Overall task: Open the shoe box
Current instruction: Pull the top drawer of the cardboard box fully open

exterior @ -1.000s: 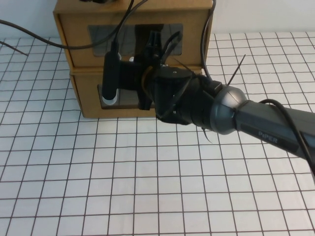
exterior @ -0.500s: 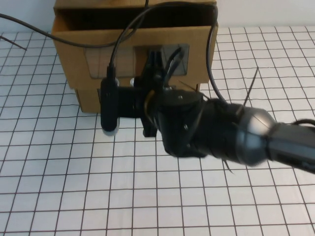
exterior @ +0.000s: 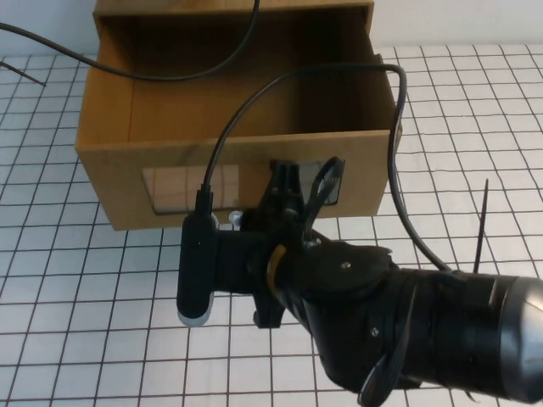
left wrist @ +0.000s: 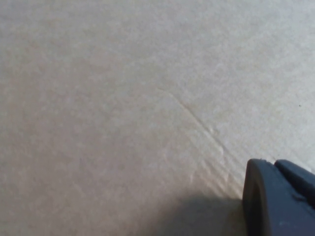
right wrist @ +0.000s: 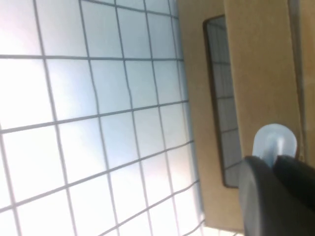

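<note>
The brown cardboard shoe box (exterior: 110, 182) stands at the back of the gridded table, its drawer-like part drawn out so the empty inside (exterior: 229, 93) shows. Its front panel has a clear window (exterior: 191, 188). My right gripper (exterior: 287, 174) reaches up from the front right to that panel beside the window. It is shut on a small pale-blue knob (right wrist: 274, 141) on the box front (right wrist: 256, 73). My left gripper (left wrist: 275, 164) is out of the high view. It rests close against plain cardboard (left wrist: 123, 98), fingers together with nothing between them.
The right arm's dark body (exterior: 407, 339) fills the lower right of the high view, with its black wrist camera (exterior: 195, 271) at its left. Black cables (exterior: 254, 93) loop over the box. White gridded tabletop (exterior: 68, 322) lies to the left and front.
The box front has slid well out toward the near side, exposing the hollow inside. My right gripper has drawn back with it, still shut on the knob.
</note>
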`<action>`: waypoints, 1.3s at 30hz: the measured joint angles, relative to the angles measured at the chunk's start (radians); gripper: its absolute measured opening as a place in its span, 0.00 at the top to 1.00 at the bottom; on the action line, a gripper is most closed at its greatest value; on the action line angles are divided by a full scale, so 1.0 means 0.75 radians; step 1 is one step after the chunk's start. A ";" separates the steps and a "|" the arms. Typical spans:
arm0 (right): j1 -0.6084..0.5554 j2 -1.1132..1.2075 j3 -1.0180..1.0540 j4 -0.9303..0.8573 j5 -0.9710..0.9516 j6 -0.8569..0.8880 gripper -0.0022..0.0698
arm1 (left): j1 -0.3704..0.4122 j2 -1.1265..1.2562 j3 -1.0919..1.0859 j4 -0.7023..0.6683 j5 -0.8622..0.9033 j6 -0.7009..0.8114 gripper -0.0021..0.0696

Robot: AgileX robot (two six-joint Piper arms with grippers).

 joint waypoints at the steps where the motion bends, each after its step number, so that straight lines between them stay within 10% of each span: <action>1: 0.006 0.000 0.003 0.007 0.010 0.021 0.94 | 0.000 0.000 0.000 -0.002 0.002 0.000 0.97; 12: 0.191 -0.062 0.003 0.147 0.312 0.170 0.59 | 0.000 -0.032 -0.002 -0.013 0.057 -0.024 0.97; 22: 0.315 -0.402 0.003 0.174 0.632 0.303 0.88 | 0.000 -0.289 0.015 -0.022 0.168 0.031 0.97; 31: -0.108 -0.677 0.003 0.376 0.709 0.208 0.98 | 0.000 -0.724 0.545 -0.025 -0.078 0.161 0.97; 39: -0.729 -0.839 0.003 1.018 0.661 -0.211 0.99 | 0.000 -1.337 1.295 -0.028 -0.434 0.309 0.97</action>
